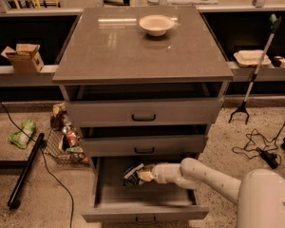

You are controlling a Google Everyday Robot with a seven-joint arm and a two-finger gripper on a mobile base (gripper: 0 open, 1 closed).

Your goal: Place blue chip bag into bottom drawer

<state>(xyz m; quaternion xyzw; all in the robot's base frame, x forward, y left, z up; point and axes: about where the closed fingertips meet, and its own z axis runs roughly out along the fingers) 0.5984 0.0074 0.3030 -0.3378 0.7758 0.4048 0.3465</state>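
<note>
The bottom drawer [142, 213] is pulled open below two other grey drawers. My white arm reaches into it from the lower right. The gripper [141, 175] is inside the drawer, low over its grey floor near the back middle. It is shut on the blue chip bag [132, 174], a small crumpled dark bag with pale markings that sticks out to the left of the fingers. The bag is at or just above the drawer floor; I cannot tell whether it touches.
A white bowl [156, 25] sits on the cabinet top [109, 51]. A wire basket of snacks [66, 144] stands left of the cabinet, with a green packet [22, 133] and a black pole [24, 172] on the floor. A grabber tool [254, 75] and cables [256, 146] lie to the right.
</note>
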